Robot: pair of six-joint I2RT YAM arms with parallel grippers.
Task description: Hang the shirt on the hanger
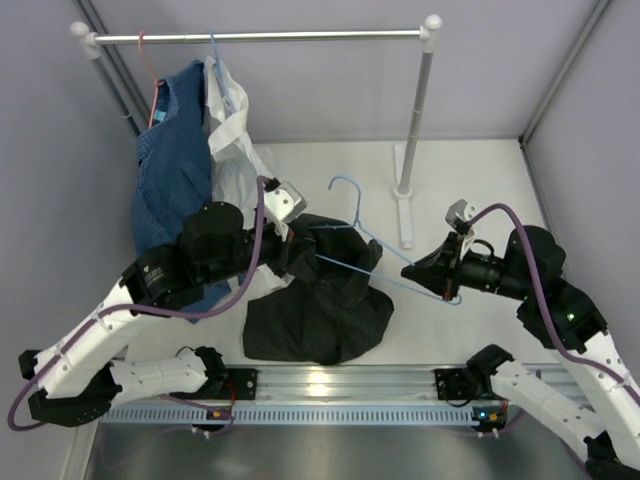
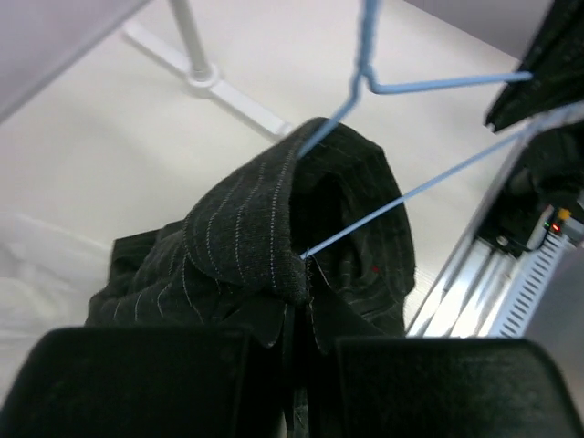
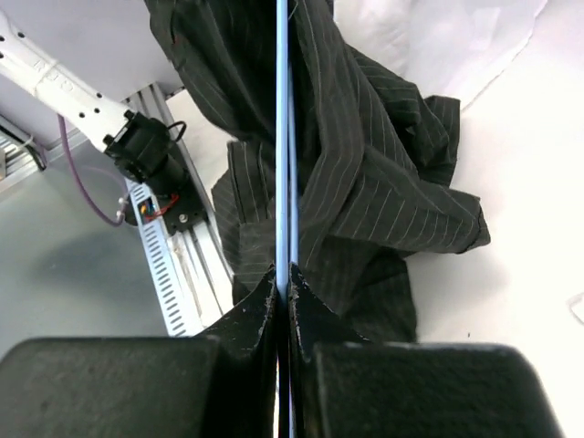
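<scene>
The black pinstriped shirt (image 1: 320, 300) lies bunched on the table in the middle. My left gripper (image 1: 290, 250) is shut on a fold of it and lifts it; the left wrist view shows the cloth (image 2: 265, 237) pinched between the jaws. The thin light-blue hanger (image 1: 352, 205) lies with its hook pointing back, and its left arm runs into the shirt. My right gripper (image 1: 412, 270) is shut on the hanger's right end. In the right wrist view the wire (image 3: 282, 137) runs straight out from the closed jaws, with the shirt (image 3: 383, 173) behind it.
A clothes rail (image 1: 260, 36) spans the back, its right post (image 1: 412, 150) standing just behind the hanger. A blue patterned garment (image 1: 172, 170) on an orange-red hanger and a white shirt (image 1: 232, 140) hang at its left. A metal rail (image 1: 330, 385) runs along the near edge.
</scene>
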